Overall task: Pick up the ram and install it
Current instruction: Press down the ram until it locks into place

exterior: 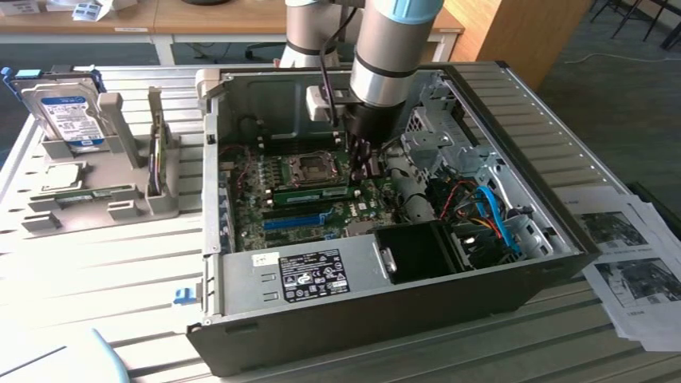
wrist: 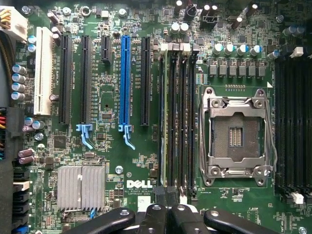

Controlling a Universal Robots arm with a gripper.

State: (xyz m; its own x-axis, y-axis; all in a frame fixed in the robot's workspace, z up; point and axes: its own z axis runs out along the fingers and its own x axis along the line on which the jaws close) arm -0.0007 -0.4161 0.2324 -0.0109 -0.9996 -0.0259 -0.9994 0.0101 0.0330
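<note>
The ram [exterior: 314, 192], a long green stick with a pale label, stands on edge in a memory slot on the motherboard inside the open computer case [exterior: 352, 335]. In the wrist view the ram [wrist: 164, 122] shows edge-on as a thin green strip in the outermost of the dark memory slots [wrist: 181, 122]. My gripper [exterior: 360, 169] reaches down into the case over the end of the stick on the exterior view's right. In the wrist view my gripper [wrist: 165, 194] has its black fingertips [wrist: 158, 195] pressed together with nothing between them, just above that end of the ram.
A silver CPU socket [wrist: 236, 131] lies beside the memory slots and a blue expansion slot [wrist: 125, 80] on the other side. A black fan housing [exterior: 420, 251] and cables [exterior: 484, 215] crowd the case's front. A hard drive [exterior: 64, 116] stands in a grey rack, and papers [exterior: 627, 255] lie on the table.
</note>
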